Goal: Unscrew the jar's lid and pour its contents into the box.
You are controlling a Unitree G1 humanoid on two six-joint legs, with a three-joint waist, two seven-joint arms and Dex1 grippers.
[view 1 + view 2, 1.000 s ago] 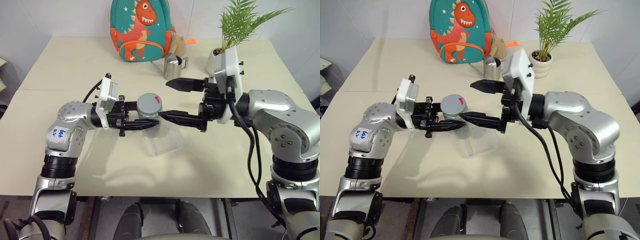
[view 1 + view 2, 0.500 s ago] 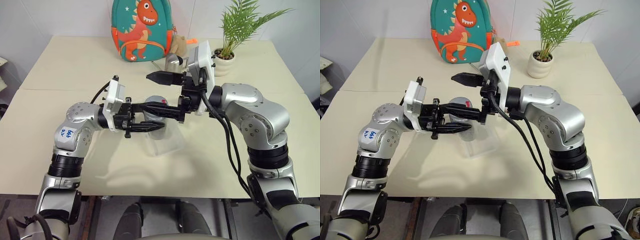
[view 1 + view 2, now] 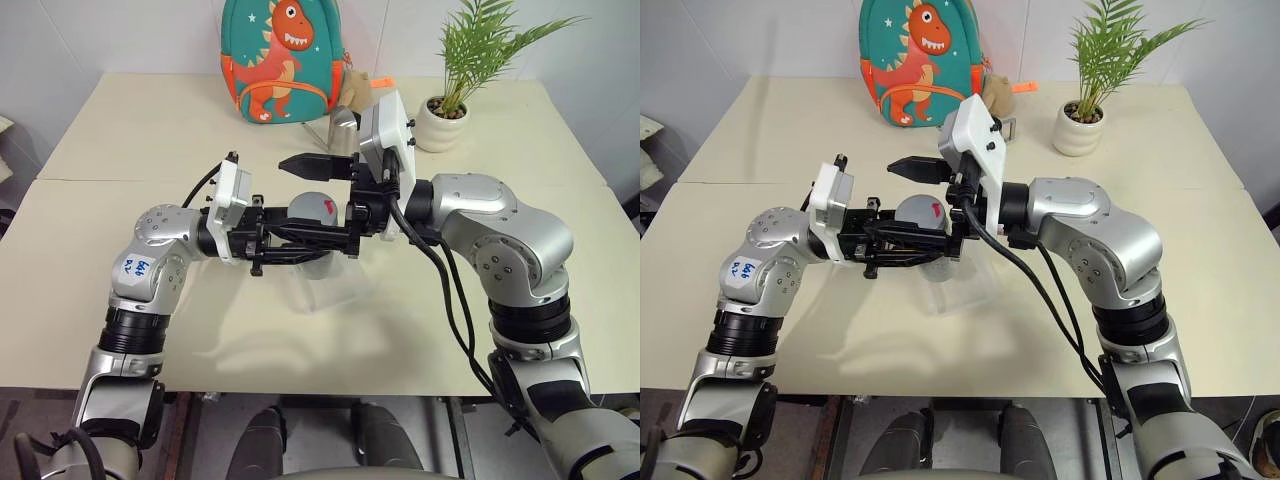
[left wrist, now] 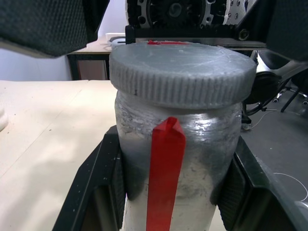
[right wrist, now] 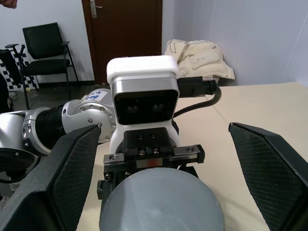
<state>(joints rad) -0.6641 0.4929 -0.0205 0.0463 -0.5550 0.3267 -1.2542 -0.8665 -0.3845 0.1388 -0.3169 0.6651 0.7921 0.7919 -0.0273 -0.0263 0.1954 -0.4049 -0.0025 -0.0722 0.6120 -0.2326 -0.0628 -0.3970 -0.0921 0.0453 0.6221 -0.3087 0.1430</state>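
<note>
Over cream table (image 3: 120, 130), left fingers (image 4: 103, 192) pinch red-striped jar (image 4: 178, 178); right fingers (image 5: 72, 178) spread beside lid (image 4: 183, 72).

The one bit of writing I can spot is blue handwriting on a small white sticker (image 3: 131, 266) stuck to the left arm, too small to make out. The jar (image 4: 175, 192) carries a plain red strip, no words.

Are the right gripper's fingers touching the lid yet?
Apart. In the right wrist view the right gripper is open, its fingers standing wide on either side of the lid with clear gaps. The left gripper clamps the jar.
</note>
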